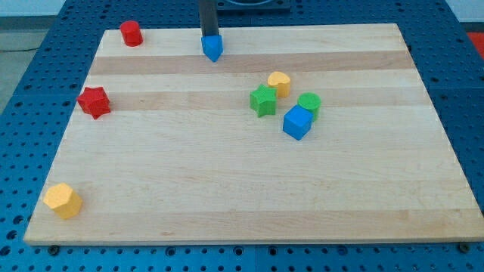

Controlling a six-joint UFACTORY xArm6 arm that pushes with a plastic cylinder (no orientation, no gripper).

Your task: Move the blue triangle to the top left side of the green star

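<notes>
The blue triangle [212,47] lies near the board's top edge, left of centre. My tip [208,35] stands right at its top side, touching or nearly touching it. The green star [263,100] lies lower and to the right of the triangle, in a cluster at the board's middle right. The rod comes down from the view's top.
A yellow heart [279,83] sits just upper right of the green star. A green cylinder [308,103] and a blue cube [297,122] lie right of the star. A red cylinder [131,33] is top left, a red star [94,102] at left, a yellow hexagon [62,200] bottom left.
</notes>
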